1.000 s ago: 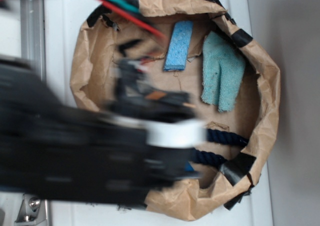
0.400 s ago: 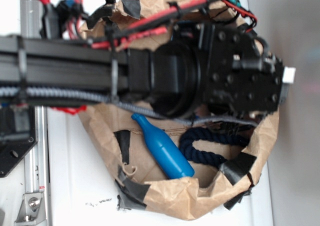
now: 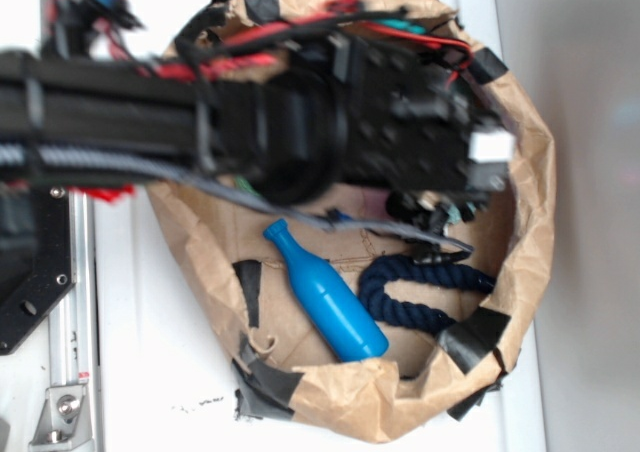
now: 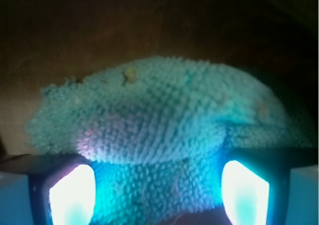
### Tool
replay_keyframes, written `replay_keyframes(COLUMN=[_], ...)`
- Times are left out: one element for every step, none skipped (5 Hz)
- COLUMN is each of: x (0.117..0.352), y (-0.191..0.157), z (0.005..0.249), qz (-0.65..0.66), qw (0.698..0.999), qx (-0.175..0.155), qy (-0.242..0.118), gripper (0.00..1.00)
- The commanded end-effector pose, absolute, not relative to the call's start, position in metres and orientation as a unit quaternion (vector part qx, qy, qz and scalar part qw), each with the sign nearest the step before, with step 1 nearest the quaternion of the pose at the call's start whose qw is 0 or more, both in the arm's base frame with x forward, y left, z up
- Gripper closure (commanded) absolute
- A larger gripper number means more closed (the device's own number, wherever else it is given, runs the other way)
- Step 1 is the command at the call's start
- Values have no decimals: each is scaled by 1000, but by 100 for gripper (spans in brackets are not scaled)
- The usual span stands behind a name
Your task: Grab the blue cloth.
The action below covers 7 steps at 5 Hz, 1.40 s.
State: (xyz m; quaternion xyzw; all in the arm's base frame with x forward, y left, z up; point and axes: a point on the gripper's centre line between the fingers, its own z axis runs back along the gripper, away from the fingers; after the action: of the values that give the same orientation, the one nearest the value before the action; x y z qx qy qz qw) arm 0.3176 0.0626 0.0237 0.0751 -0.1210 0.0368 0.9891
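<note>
The blue cloth (image 4: 159,110) fills the wrist view as a pale teal, fuzzy, rumpled mound. It bulges up between and above my two lit fingers (image 4: 72,195). My gripper (image 4: 158,185) is open, its jaws wide apart on either side of the cloth, which fills the gap between them. In the exterior view the black arm covers the top of the paper basin. My gripper (image 3: 435,210) points down at the right side, and only a sliver of the blue cloth (image 3: 467,210) peeks out beneath it.
The crumpled brown paper basin (image 3: 535,222) rings the scene, patched with black tape (image 3: 475,334). A glossy blue bottle (image 3: 325,294) lies at the lower middle. A dark navy rope (image 3: 420,292) coils to its right. A metal rail (image 3: 75,302) runs at left.
The arm swept from the lower left up across the basin, covering the cloth and the spongy rectangle. Since 0.4 s ago the wrist head has shifted left and slightly up over the cloth.
</note>
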Motion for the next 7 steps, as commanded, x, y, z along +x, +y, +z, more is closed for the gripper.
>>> replay_keyframes(x=[324,326,325,316,300,278,270], y=[85,84,74,37,26,26,18], z=[5,16,50,97,132,154,159], qz=[68,61,50,19,-7,-11,-31], qw=[990,990,990,994,997,996,996], qx=[73,66,40,43,47,43,46], qy=[-104,-109,-125,-99,-62,-72,-74], gripper=[100,100,100,100,100,100,100])
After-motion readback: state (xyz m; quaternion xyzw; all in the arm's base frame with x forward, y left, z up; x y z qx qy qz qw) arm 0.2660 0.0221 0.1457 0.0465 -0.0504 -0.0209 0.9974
